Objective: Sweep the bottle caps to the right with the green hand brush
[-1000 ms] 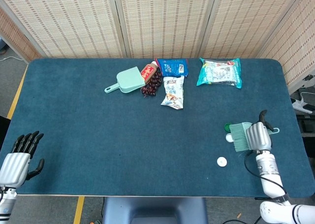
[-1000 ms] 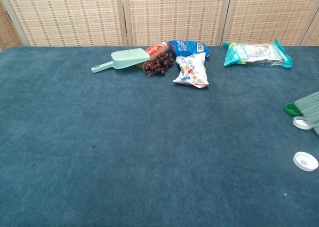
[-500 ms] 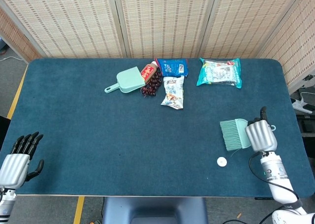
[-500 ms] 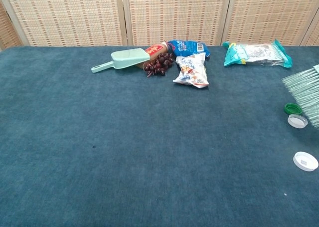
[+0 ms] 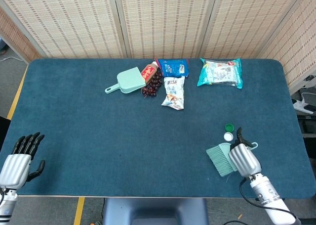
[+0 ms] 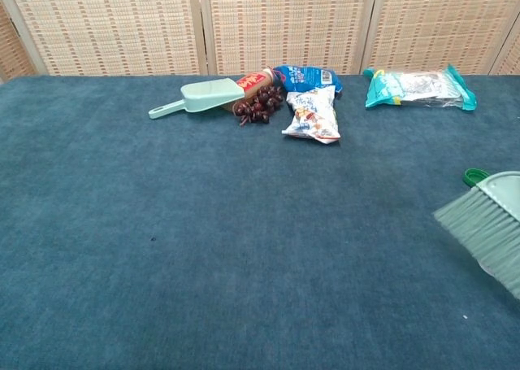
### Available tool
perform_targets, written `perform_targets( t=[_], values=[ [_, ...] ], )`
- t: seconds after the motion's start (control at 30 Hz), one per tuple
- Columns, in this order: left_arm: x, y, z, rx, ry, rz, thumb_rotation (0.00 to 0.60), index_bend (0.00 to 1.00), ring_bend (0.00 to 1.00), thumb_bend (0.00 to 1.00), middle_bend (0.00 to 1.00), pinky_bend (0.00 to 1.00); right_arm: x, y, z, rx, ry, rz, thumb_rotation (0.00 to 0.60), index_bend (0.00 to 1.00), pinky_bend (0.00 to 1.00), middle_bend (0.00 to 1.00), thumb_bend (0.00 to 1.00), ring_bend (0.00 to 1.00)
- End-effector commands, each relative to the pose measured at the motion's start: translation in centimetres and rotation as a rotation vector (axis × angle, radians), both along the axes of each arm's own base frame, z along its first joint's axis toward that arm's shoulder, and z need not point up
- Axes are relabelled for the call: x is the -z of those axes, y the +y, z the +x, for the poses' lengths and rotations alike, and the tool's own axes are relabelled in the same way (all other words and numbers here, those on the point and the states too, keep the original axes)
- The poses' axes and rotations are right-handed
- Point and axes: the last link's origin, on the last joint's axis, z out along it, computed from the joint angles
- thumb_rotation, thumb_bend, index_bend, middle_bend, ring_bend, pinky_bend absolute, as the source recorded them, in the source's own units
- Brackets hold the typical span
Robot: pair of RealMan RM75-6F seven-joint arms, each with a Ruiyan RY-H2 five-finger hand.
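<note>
Right now the right hand (image 5: 238,158) grips the green brush (image 5: 221,158) near the table's (image 5: 74,131) front right edge, bristles pointing left, just below a green cap (image 5: 229,127) and white cap (image 5: 228,136). Left hand (image 5: 19,163) rests with fingers apart, holding nothing.

Up at 12 o'clock on the table (image 5: 74,136): scoop (image 5: 127,81), then grapes (image 5: 152,86) touching its right edge, snack bag (image 5: 174,92) just right of those, wide packet (image 5: 220,72) further off toward 1. Down at 4 o'clock: two bottle caps (image 5: 228,132) touching, one behind the other, with the brush (image 5: 221,158) just in front, held by right hand (image 5: 242,158). Left hand (image 5: 16,164) way over at 8, above the table just inside its edge.
</note>
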Motion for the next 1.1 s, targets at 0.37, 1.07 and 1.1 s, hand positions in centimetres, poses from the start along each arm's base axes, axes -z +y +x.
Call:
perform_targets(
  t=[0.37, 1.07, 1.1],
  values=[
    [0.1, 0.0, -0.1, -0.002, 0.005, -0.003, 0.6, 0.0, 0.0, 0.46, 0.0, 0.01, 1.3, -1.6, -1.8, -0.013, 0.137, -0.047, 0.6, 0.94, 0.16, 0.87, 0.52, 0.58],
    [0.0, -0.1, -0.1, -0.007, 0.004, 0.003, 0.6, 0.0, 0.0, 0.46, 0.0, 0.01, -1.6, -6.6, -4.0, 0.096, 0.122, -0.235, 0.6, 0.94, 0.16, 0.87, 0.52, 0.58],
    [0.0, -0.1, -0.1, -0.007, 0.004, 0.003, 0.6, 0.0, 0.0, 0.46, 0.0, 0.01, -1.9, -6.5, -3.9, 0.103, 0.092, -0.236, 0.6, 0.94, 0.16, 0.87, 0.52, 0.58]
  ],
)
